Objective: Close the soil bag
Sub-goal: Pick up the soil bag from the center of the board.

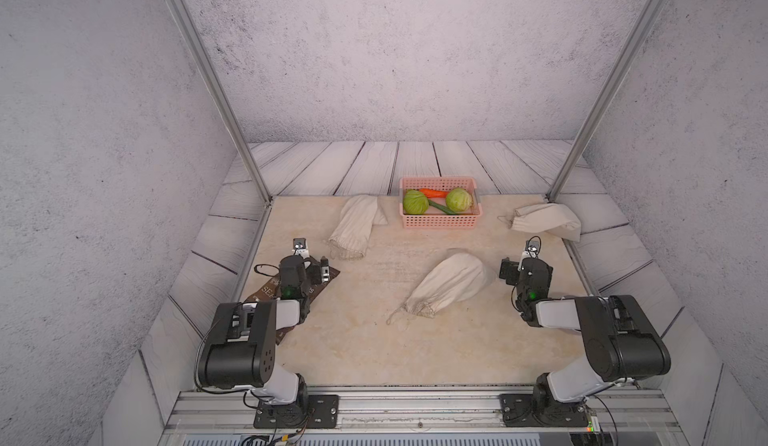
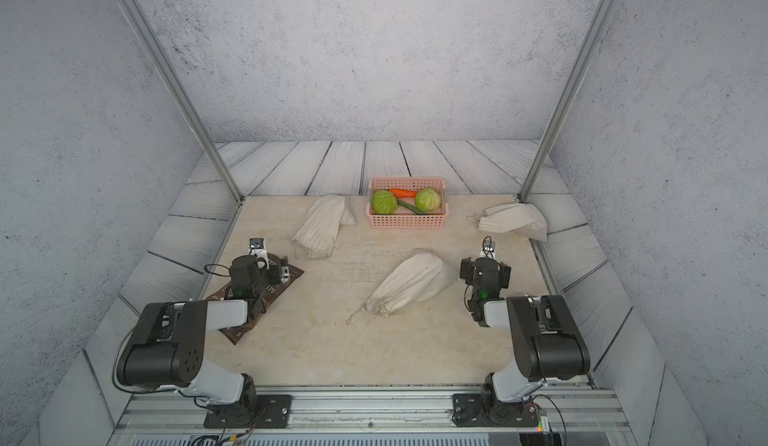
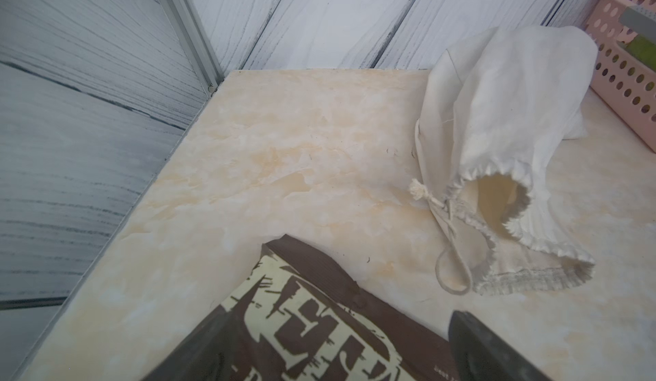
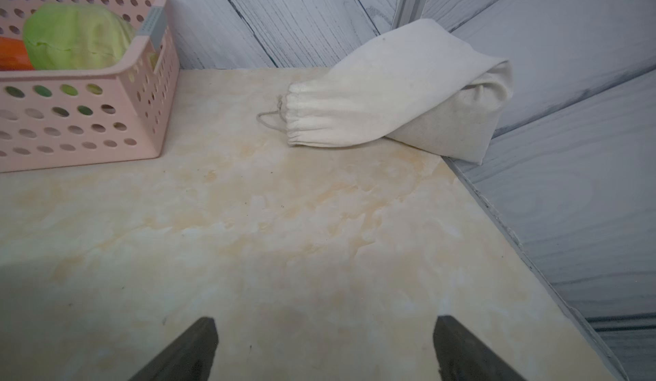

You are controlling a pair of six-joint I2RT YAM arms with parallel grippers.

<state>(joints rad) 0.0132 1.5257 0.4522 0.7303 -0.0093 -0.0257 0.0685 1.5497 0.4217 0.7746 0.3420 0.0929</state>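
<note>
Top views alone: soil bag [image 1: 451, 284] (presumably)

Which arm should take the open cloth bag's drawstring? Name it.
Left. The left fingers stand open beside that bag and its drawstring; the right fingers are across the table, beyond the full middle bag.

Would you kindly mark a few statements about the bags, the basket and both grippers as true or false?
1. The pink basket holds a carrot. True.
2. The right gripper is shut on a cloth bag. False: its jaws stand open over bare table, holding nothing.
3. The left gripper is above the brown printed packet. True.
4. Four cloth bags lie on the table. False: there are three, the far-left bag, the middle bag and the far-right bag.
5. The far-left bag's mouth is drawn shut. False: it gapes open.
</note>
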